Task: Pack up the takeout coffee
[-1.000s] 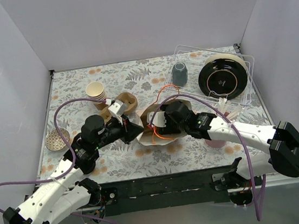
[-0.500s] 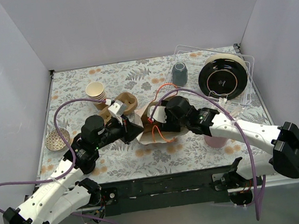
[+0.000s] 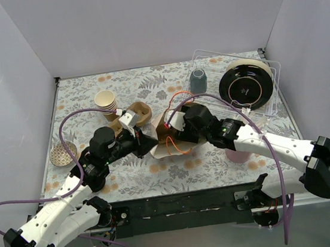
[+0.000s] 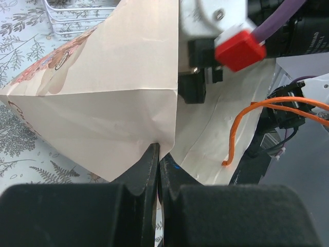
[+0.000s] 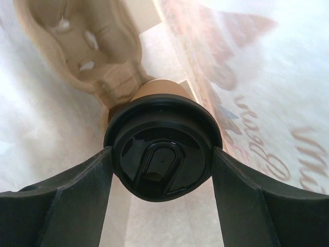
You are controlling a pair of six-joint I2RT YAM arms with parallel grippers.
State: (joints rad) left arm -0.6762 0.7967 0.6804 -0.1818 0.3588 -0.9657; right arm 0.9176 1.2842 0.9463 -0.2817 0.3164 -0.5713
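The takeout coffee (image 5: 160, 123), a brown paper cup under a black lid, is gripped at the lid by my right gripper (image 5: 162, 154), one finger (image 5: 77, 185) pressed to each side. It hangs inside the white paper bag (image 5: 267, 103), hidden from the top view. In that view the bag (image 3: 163, 146) lies mid-table with the right wrist (image 3: 194, 123) reaching into its mouth. My left gripper (image 4: 158, 152) is shut on the folded rim of the bag (image 4: 103, 118), seen from above at the bag's left side (image 3: 149, 144).
A pulp cup carrier (image 5: 87, 46) lies just beyond the cup; from above it (image 3: 139, 111) sits left of the bag. A stack of lidless cups (image 3: 107, 101), a grey mug (image 3: 198, 81), a black plate (image 3: 246, 86) in a clear rack (image 3: 205, 55) and a small woven dish (image 3: 63, 154) stand around.
My right arm has moved up a little, still holding the cup in the bag. The left gripper keeps its hold on the bag rim.
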